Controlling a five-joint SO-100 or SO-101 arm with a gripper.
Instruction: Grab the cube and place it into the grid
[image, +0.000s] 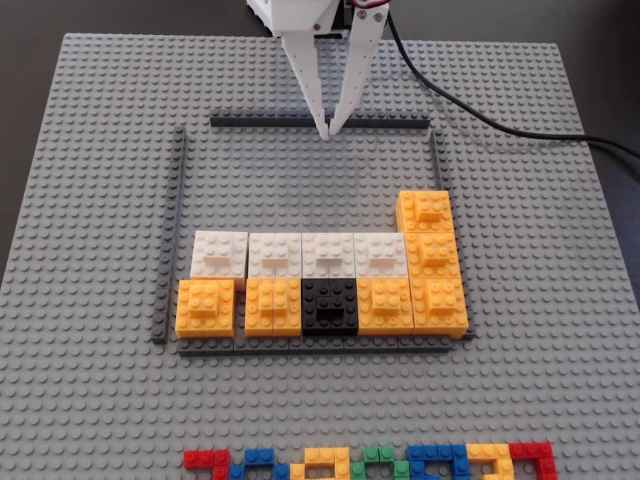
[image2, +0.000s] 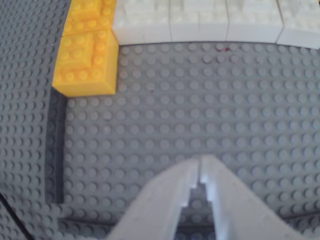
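The grid is a frame of thin dark grey strips (image: 320, 122) on the grey baseplate (image: 90, 150). Inside it lie several orange-yellow cubes along the near row and up the right side; the farthest is the cube (image: 425, 212). I see no orange cube outside the grid. My white gripper (image: 327, 130) is shut and empty, tips at the grid's far strip. In the wrist view the gripper (image2: 201, 161) is closed over bare baseplate, the same cube (image2: 87, 62) sits at upper left, and a grid strip (image2: 55, 150) runs down the left.
A row of white cubes (image: 300, 253) and one black cube (image: 329, 305) also lie in the grid; the white row (image2: 200, 22) shows in the wrist view. A row of multicoloured bricks (image: 370, 463) lies at the near edge. A black cable (image: 500, 118) trails right.
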